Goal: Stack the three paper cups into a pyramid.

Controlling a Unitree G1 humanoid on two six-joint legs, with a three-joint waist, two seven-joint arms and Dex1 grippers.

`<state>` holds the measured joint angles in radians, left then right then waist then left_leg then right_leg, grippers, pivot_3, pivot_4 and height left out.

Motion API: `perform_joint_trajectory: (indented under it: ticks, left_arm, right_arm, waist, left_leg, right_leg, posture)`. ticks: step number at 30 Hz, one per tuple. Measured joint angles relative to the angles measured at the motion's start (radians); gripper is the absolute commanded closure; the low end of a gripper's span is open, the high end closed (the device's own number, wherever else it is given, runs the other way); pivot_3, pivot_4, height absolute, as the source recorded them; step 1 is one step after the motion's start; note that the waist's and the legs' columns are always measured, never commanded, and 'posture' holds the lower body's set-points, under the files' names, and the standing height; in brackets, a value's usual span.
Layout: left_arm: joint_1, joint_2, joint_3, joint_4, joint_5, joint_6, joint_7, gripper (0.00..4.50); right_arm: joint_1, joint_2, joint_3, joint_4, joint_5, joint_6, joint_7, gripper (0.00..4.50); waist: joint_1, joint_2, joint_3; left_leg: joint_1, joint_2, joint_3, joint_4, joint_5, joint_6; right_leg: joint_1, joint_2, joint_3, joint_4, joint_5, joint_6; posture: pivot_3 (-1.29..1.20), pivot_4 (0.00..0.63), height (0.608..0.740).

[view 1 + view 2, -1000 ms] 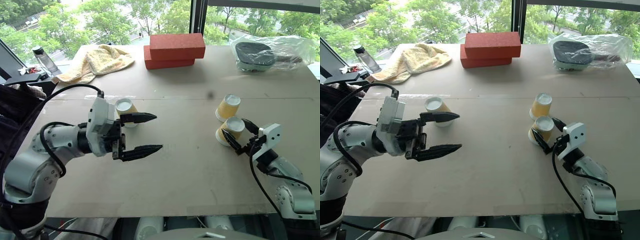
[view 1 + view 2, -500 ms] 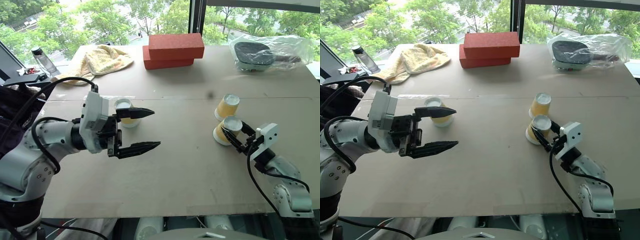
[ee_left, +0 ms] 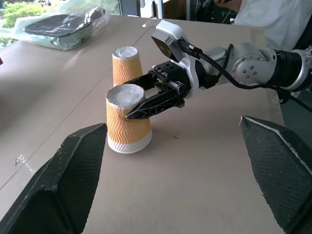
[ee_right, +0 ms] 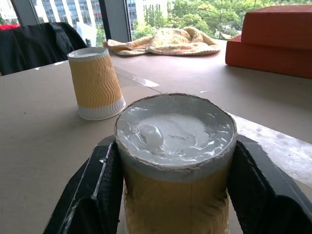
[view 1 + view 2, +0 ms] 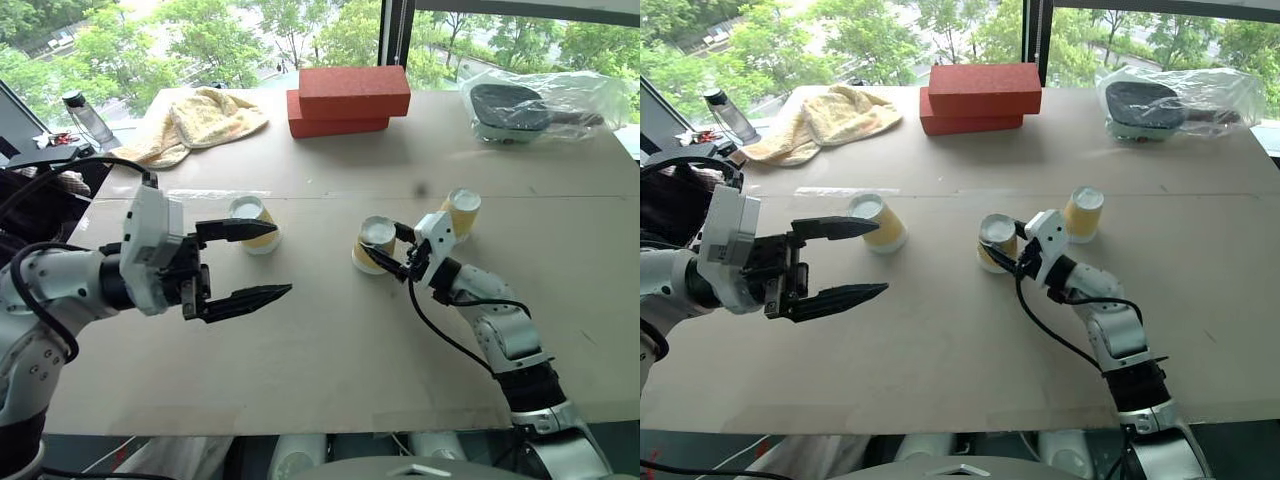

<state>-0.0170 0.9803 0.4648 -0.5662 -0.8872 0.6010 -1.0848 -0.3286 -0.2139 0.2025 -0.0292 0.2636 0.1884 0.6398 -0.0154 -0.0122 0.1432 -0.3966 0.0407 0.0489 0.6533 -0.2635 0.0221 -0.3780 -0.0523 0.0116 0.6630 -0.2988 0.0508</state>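
Note:
Three yellow-orange paper cups stand upside down on the brown table (image 5: 330,340). One cup (image 5: 252,222) is at the left, just behind the upper finger of my left gripper (image 5: 281,258), which hangs open and holds nothing. Near the middle, my right gripper (image 5: 386,254) is shut on the second cup (image 5: 374,242); its black fingers (image 4: 100,195) press both sides of that cup (image 4: 175,146). In the left wrist view this cup (image 3: 127,119) seems to rest on the table. The third cup (image 5: 461,212) stands alone to the right, behind the right wrist.
Two stacked red bricks (image 5: 350,100) lie at the back centre, with a yellow towel (image 5: 195,122) at the back left. A plastic bag holding a dark object (image 5: 530,105) is at the back right. A bottle (image 5: 88,120) stands beyond the table's left edge.
My right gripper closed on the nearer of the two right-hand cups and brought it leftward to the table's middle. The left gripper drifted a little to the left, still open.

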Motion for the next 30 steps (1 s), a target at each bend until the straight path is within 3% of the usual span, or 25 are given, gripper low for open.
perform_joint_trajectory:
  ticks: [1, 11, 15, 19, 26, 30]
  left_arm:
    - [0.01, 0.001, 0.005, -0.002, 0.0, 0.006, 0.002, 0.0]
    - [0.049, 0.01, 0.032, -0.005, 0.003, 0.028, 0.01, 0.0]
    - [-0.05, 0.01, 0.004, 0.009, -0.018, 0.028, 0.01, 0.0]
    - [-0.14, 0.007, -0.05, 0.037, -0.019, 0.027, 0.017, 0.0]
    - [-0.303, -0.031, -0.202, 0.128, 0.026, 0.029, 0.061, 0.0]
    - [-0.347, -0.03, -0.208, 0.156, 0.032, 0.035, 0.06, 0.0]
  right_arm:
    - [-0.003, 0.003, 0.003, 0.01, -0.008, -0.002, 0.002, 0.05]
    - [0.039, -0.001, -0.055, -0.066, -0.002, -0.065, -0.001, 0.05]
    - [0.127, -0.054, -0.133, -0.163, 0.003, -0.116, -0.02, 0.05]
    - [0.123, -0.084, -0.229, -0.192, -0.011, -0.116, -0.095, 0.05]
    - [0.084, -0.057, -0.296, -0.064, -0.056, -0.125, -0.22, 0.05]
    - [0.047, -0.031, -0.299, 0.046, -0.065, -0.132, -0.265, 0.05]
  waist:
    - [0.0, 0.0, 0.0]
    - [0.003, -0.001, 0.0]
    - [0.004, -0.001, 0.0]
    - [-0.002, -0.001, 0.0]
    - [0.0, -0.002, 0.0]
    - [-0.003, -0.001, 0.001]
  left_leg:
    - [0.0, 0.0, 0.0, 0.0, 0.0, 0.0]
    - [0.0, 0.0, -0.001, 0.0, 0.0, 0.0]
    - [0.0, -0.001, 0.0, 0.0, 0.0, 0.0]
    - [0.001, -0.001, 0.0, 0.0, 0.0, -0.001]
    - [0.0, -0.001, 0.0, 0.0, 0.001, -0.002]
    - [0.0, 0.0, 0.001, 0.0, 0.001, -0.002]
  right_leg:
    - [0.0, 0.0, 0.0, 0.0, 0.0, 0.0]
    - [0.0, -0.001, 0.0, 0.0, 0.0, 0.0]
    - [0.001, -0.001, 0.0, 0.0, 0.0, 0.0]
    - [0.001, 0.0, 0.0, 0.002, 0.0, 0.0]
    - [0.0, 0.002, 0.001, 0.001, 0.0, 0.0]
    - [-0.001, 0.002, 0.001, 0.001, 0.0, 0.0]
  posture:
    - [0.0, 0.15, 0.73]
    - [0.0, 0.15, 0.73]
    - [0.0, 0.15, 0.73]
    - [0.0, 0.15, 0.73]
    - [0.0, 0.15, 0.73]
    - [0.0, 0.15, 0.73]
